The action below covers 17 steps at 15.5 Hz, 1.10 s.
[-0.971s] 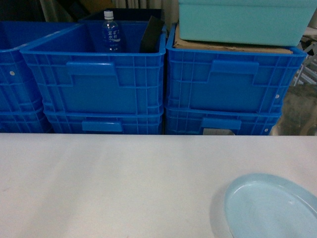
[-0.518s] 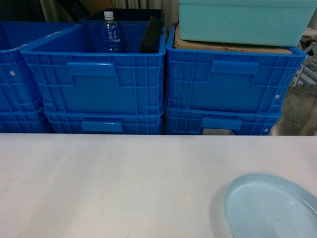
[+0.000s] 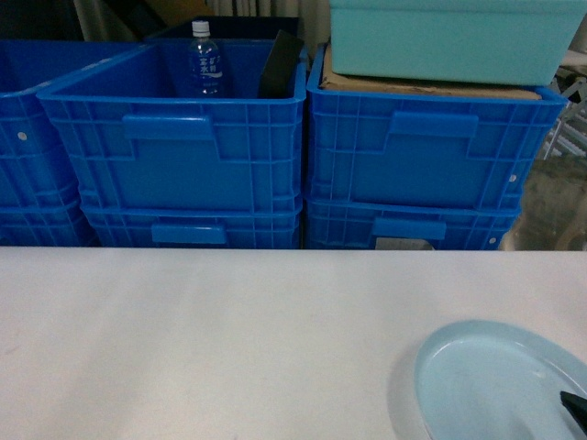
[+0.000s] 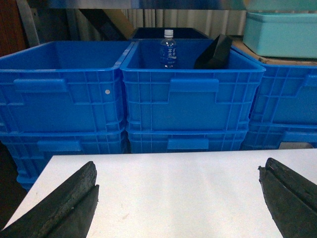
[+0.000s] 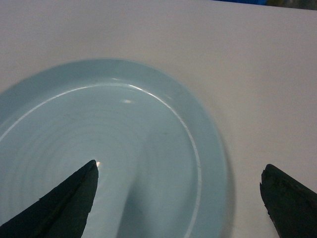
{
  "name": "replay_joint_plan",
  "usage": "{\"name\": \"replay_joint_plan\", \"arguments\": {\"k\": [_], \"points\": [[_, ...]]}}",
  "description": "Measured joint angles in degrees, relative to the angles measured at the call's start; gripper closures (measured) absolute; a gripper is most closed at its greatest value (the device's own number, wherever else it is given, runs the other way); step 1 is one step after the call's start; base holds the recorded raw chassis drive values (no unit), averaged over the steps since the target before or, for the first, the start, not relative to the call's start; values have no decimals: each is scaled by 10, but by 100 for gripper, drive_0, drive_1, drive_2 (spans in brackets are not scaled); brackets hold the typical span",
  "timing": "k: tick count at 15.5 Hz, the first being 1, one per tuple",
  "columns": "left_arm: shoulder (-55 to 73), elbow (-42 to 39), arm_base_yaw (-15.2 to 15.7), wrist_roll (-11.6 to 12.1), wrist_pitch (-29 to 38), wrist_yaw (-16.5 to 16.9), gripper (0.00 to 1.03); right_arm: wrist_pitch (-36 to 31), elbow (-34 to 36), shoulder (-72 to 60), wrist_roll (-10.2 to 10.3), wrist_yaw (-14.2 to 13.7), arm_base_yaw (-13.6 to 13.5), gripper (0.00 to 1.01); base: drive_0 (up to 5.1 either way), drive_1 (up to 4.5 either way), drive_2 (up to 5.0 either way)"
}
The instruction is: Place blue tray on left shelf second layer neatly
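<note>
Nearest to us, at the lower right of the head view, the blue tray [image 3: 500, 380] lies flat on the white table [image 3: 202, 339], its pale round rim cut off by the corner of the picture; a dark tip of our right gripper [image 3: 575, 405] just shows over the tray's right side; in the right wrist view that right gripper [image 5: 181, 198] hangs directly above the blue tray [image 5: 124, 148] with its two black fingers [image 5: 69, 198] spread wide apart, gripping nothing; one finger sits over the tray's inner floor, the other beyond its rim over the bare white table [image 5: 257, 64]; we cannot tell whether either finger touches the tray; in the left wrist view our left gripper [image 4: 181, 203] is likewise spread wide and empty above the table, well away from the tray; beyond the table's far edge stand stacked royal-blue ribbed crates [image 3: 174, 147]; the upper middle crate holds an upright clear water bottle [image 3: 205, 60] and a leaning black object [image 3: 281, 66]; on the right stack a sheet of brown cardboard [image 3: 431, 88] lies under a teal rectangular tub [image 3: 454, 38].
</note>
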<state>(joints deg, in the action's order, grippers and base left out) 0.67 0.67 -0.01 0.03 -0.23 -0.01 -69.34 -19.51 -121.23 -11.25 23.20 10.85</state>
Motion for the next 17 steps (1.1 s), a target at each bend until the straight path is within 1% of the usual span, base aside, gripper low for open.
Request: {"name": "replay_joint_plan", "arguments": {"k": [2, 3, 4, 5, 6, 7, 9, 11, 12, 13, 14, 17], "points": [[0, 0, 0, 0, 0, 0, 5, -2, -5, -3, 13, -17, -47, 3, 0, 0, 0], [0, 0, 0, 0, 0, 0, 5, -2, -9, -5, 26, -23, -66, 3, 0, 0, 0], [0, 0, 0, 0, 0, 0, 5, -9, -13, -13, 33, -31, -77, 3, 0, 0, 0], [0, 0, 0, 0, 0, 0, 5, -16, -16, -26, 38, -37, -79, 3, 0, 0, 0], [0, 0, 0, 0, 0, 0, 5, -26, -16, -43, 35, -41, -75, 3, 0, 0, 0], [0, 0, 0, 0, 0, 0, 5, -29, -20, -52, 35, -39, -66, 3, 0, 0, 0], [0, 0, 0, 0, 0, 0, 5, -31, -40, -71, 27, -37, -43, 3, 0, 0, 0], [0, 0, 0, 0, 0, 0, 5, -17, -61, -80, 26, -39, -37, 3, 0, 0, 0], [0, 0, 0, 0, 0, 0, 5, -10, -65, -75, 29, -39, -35, 3, 0, 0, 0], [0, 0, 0, 0, 0, 0, 5, -2, -65, -66, 39, -39, -35, 3, 0, 0, 0], [0, 0, 0, 0, 0, 0, 5, 0, -65, -61, 42, -40, -38, 3, 0, 0, 0], [0, 0, 0, 0, 0, 0, 5, 7, -61, -46, 42, -41, -35, 3, 0, 0, 0]]}}
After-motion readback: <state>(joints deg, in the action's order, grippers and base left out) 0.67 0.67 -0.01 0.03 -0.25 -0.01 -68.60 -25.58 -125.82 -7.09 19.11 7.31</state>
